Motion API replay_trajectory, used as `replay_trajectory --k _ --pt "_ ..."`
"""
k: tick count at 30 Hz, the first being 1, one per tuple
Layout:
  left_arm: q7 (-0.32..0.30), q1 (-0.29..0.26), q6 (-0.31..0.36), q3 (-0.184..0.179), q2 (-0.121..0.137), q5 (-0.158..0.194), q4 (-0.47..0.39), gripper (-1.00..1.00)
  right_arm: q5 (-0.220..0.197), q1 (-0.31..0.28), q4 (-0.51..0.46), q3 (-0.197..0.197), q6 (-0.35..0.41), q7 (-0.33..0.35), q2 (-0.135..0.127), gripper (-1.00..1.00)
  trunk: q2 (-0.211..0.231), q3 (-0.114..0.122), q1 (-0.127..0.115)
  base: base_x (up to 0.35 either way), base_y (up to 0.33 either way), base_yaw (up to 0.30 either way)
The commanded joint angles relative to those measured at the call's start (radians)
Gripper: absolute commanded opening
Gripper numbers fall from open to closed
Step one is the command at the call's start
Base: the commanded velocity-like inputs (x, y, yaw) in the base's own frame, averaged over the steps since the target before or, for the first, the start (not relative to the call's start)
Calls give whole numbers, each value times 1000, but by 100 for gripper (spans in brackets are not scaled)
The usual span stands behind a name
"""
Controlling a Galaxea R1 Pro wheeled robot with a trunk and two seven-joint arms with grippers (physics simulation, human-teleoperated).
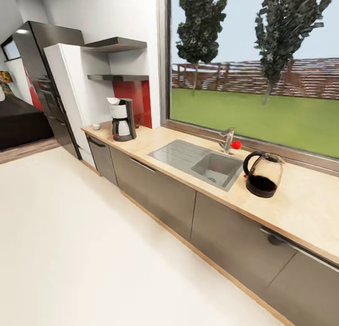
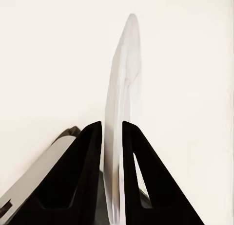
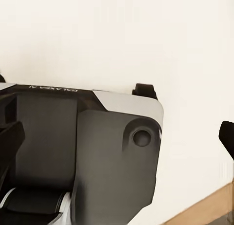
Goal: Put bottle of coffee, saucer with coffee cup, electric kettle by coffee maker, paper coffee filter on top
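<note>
The left gripper (image 2: 112, 132) is clamped edge-on around the thin white saucer (image 2: 122, 88), while the coffee maker (image 1: 122, 119) it belongs beside stands at the counter's (image 1: 301, 208) far end, upper left of the head view; the right gripper's state I cannot tell.

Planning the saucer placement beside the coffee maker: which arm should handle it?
Left, probably. The left gripper is already shut on the saucer, held edge-on between its fingers. The right gripper's state cannot be told. The coffee maker stands far along the countertop, so the robot must first drive closer.
</note>
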Motion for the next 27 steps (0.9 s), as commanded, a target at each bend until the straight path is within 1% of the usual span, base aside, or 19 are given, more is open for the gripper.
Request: replay_trajectory --k 1,11,23,25,26,27 --pt "-2 -1 -3 7 0 -5 2 -100 10 0 -2 -8 6 1 1 100 -2 -3 1 333 74 269" --pt "-2 -1 -3 5 -1 -5 2 -100 11 0 -2 -8 6 1 1 100 -2 -9 1 333 86 269" --pt "-2 -1 -3 7 -1 -5 2 -100 12 0 -1 -8 8 1 1 100 -2 -17 1 333 15 269" --pt "-2 -1 -3 9 0 -5 2 -100 23 11 -1 -7 9 0 -10 100 -2 -18 1 333 69 269" --pt "-2 -1 -4 11 -1 -5 2 -100 47 40 -1 -7 9 0 -32 100 -2 -19 1 333 76 269" --pt "-2 -1 -4 11 -1 -5 2 -100 68 57 -1 -6 8 1 -45 100 -2 -20 1 333 77 269"
